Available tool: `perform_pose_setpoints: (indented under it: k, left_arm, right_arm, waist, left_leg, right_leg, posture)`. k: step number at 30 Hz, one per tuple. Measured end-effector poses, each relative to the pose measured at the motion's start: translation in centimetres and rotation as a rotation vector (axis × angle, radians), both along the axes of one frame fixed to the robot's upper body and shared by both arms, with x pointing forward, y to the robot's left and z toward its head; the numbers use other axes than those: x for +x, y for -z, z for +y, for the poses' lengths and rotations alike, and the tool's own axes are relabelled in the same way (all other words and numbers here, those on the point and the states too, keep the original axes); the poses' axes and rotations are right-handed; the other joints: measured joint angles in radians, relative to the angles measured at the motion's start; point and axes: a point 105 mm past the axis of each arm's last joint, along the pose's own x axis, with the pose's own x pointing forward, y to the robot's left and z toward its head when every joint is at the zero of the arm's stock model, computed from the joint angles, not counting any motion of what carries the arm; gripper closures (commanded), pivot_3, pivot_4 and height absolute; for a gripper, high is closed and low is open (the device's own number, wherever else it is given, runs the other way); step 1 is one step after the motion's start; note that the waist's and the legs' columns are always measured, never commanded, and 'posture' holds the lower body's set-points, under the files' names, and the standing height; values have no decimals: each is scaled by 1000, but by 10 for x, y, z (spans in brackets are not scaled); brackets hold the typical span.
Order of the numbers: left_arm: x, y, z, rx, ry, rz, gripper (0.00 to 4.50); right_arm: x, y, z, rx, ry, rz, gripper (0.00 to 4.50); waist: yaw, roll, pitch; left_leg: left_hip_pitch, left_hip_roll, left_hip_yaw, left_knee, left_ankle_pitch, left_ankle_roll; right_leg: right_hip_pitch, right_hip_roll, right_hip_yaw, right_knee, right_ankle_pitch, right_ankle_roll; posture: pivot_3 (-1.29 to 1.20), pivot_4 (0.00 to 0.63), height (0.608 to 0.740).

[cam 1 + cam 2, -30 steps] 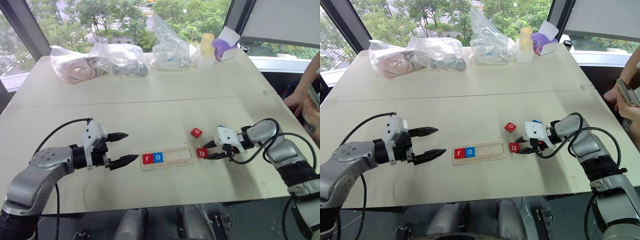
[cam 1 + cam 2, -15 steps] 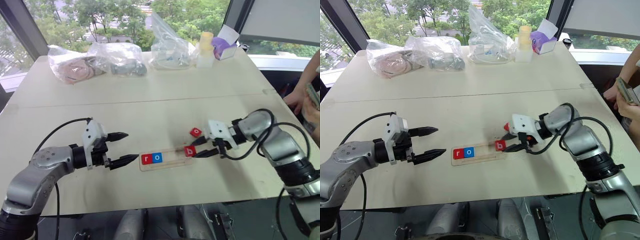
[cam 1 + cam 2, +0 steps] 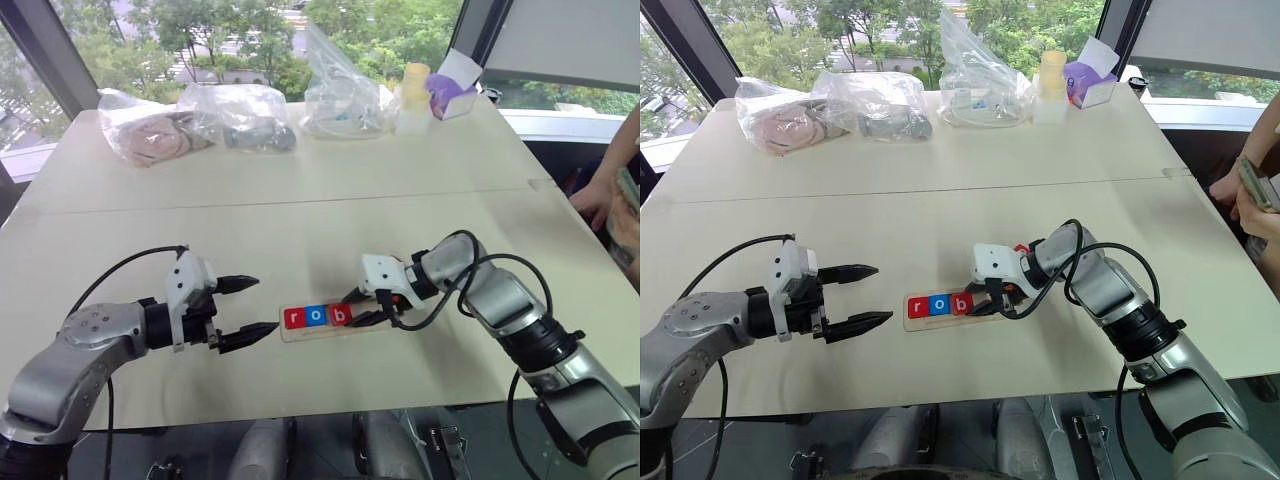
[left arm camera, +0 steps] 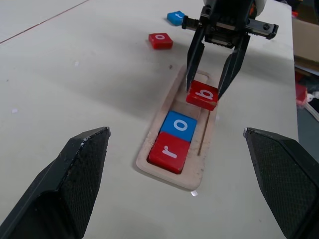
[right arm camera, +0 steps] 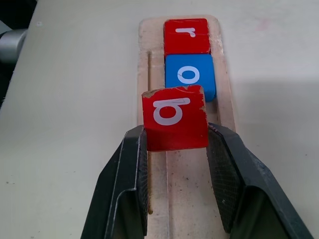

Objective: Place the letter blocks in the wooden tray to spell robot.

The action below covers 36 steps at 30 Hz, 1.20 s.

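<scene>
The right hand (image 4: 215, 87) is clamped on the red b block (image 4: 202, 94), held tilted over the wooden tray (image 4: 158, 139) just beyond the blue o block (image 4: 178, 125); the left hand (image 3: 248, 307) stands apart.

The right gripper (image 3: 988, 297) covers the wooden tray's (image 3: 300, 333) right end. The red o block (image 3: 1021, 248) lies in full view beyond the tray, its letter readable. The blue block (image 4: 175, 17) near the red o block lies by the right gripper, letter unreadable. The contents of the plastic bags (image 3: 240, 115) along the far edge are unclear.
</scene>
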Motion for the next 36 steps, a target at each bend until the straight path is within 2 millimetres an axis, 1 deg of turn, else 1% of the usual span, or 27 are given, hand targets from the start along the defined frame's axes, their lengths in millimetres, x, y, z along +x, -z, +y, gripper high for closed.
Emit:
perform_pose_setpoints:
  k: [6, 12, 24, 26, 28, 29, 31, 36]
  left_arm:
    - [0, -1, -1, 0, -4, -5, 0]
    - [0, -2, -1, 0, -4, -9, 0]
    - [3, -5, -1, 0, -3, -22, 0]
    - [3, -5, -1, 0, -4, -25, 0]
    - [3, -5, -1, -1, -5, -25, 0]
    - [3, -5, -1, 0, -6, -25, 0]
    - [3, -5, -1, 0, -7, -26, 0]
    - [4, -5, -1, -2, -12, -27, 0]
  right_arm:
    - [3, 5, 6, 1, 15, -11, 3392]
    - [6, 8, 4, -10, 39, -18, 3392]
    - [5, 8, 4, -13, 38, -4, 3392]
    - [5, 8, 4, -12, 39, 2, 2372]
    - [4, 8, 4, -11, 41, 6, 1545]
    - [4, 8, 4, -9, 42, 8, 901]
    - [4, 7, 5, -4, 42, 12, 17]
    - [3, 2, 7, 9, 46, 21, 17]
  waist:
    - [-1, 0, 0]
    - [-1, 0, 0]
    - [-1, 0, 0]
    - [-1, 0, 0]
    - [-1, 0, 0]
    - [-1, 0, 0]
    - [-1, 0, 0]
    - [-1, 0, 0]
  left_leg:
    - [0, 0, 0, 0, 0, 0]
    - [0, 0, 0, 0, 0, 0]
    - [0, 0, 0, 0, 0, 0]
    - [0, 0, 0, 0, 0, 0]
    - [0, 0, 0, 0, 0, 0]
    - [0, 0, 0, 0, 0, 0]
    - [0, 0, 0, 0, 0, 0]
    - [0, 0, 0, 0, 0, 0]
  right_leg:
    - [0, 0, 0, 0, 0, 0]
    - [0, 0, 0, 0, 0, 0]
    - [0, 0, 0, 0, 1, 1]
    - [0, 0, 0, 0, 1, 1]
    - [0, 0, 0, 0, 1, 1]
    - [0, 0, 0, 0, 1, 1]
    - [0, 0, 0, 0, 1, 1]
    - [0, 0, 0, 0, 1, 1]
  posture:
    - [0, 150, 740]
    - [0, 150, 740]
    - [0, 150, 740]
    - [0, 150, 740]
    - [0, 150, 740]
    - [0, 150, 740]
    - [0, 150, 740]
    - [0, 150, 740]
